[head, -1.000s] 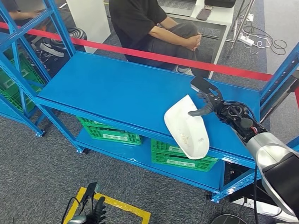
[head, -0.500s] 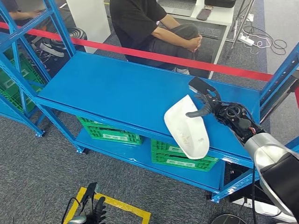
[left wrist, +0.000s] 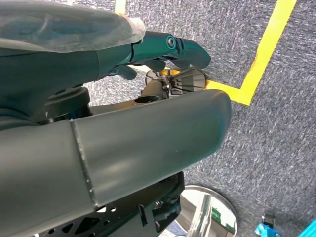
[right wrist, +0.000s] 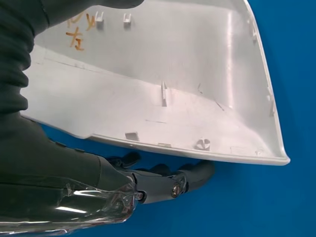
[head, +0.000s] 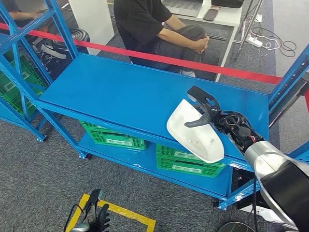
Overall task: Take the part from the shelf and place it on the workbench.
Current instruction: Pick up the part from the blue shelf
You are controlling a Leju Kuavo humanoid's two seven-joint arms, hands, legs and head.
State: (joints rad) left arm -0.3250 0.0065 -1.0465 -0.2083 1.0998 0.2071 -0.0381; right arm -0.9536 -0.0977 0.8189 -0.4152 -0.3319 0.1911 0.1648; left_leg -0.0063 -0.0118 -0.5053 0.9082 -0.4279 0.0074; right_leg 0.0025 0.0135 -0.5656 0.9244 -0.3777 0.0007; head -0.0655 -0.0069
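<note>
The left hand [head: 95,217] hangs low over the yellow floor tape [head: 120,210], fingers apart and holding nothing, well away from the work. Rightward, the white moulded part [head: 195,131] sits over the blue shelf's [head: 120,94] front edge, its long axis running diagonally toward the robot. The right hand [head: 206,110] grips its far rim, thumb over the hollow side, fingers [right wrist: 175,180] beneath.

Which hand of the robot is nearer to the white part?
The right hand: it grips the white part above the blue shelf. The left hand hangs low over the floor, far from it.
</note>
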